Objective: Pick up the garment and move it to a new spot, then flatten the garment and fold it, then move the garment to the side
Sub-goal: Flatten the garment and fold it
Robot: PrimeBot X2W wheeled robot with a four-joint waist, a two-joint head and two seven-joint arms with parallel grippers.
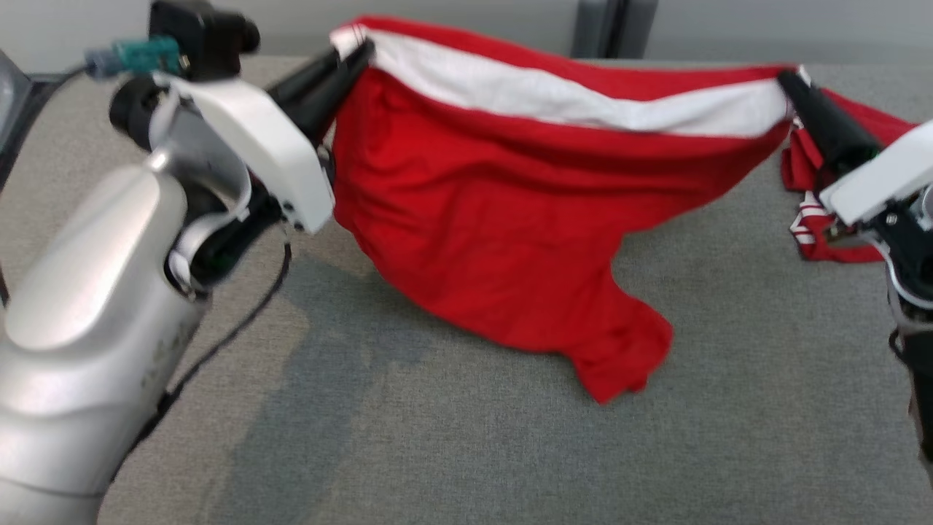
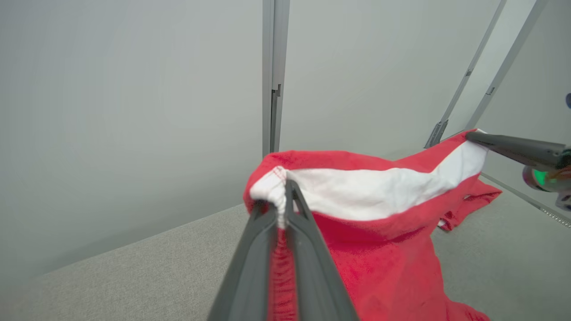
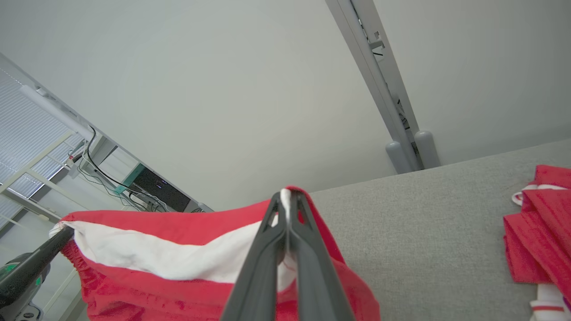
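Observation:
The garment [image 1: 496,211] is red with a white lining band along its top edge. It hangs stretched between my two grippers above the grey table [image 1: 452,452], its lower end trailing onto the cloth surface. My left gripper [image 1: 357,51] is shut on the garment's left corner; in the left wrist view the fingers [image 2: 279,209] pinch the white hem of the garment [image 2: 379,249]. My right gripper [image 1: 791,80] is shut on the right corner; in the right wrist view its fingertips [image 3: 287,198] clamp the edge of the garment [image 3: 151,249].
More red and white striped clothing [image 1: 816,219] lies at the table's right side, behind my right arm, seen too in the right wrist view as a red pile [image 3: 539,227]. A grey wall with a metal post [image 2: 273,76] stands behind the table.

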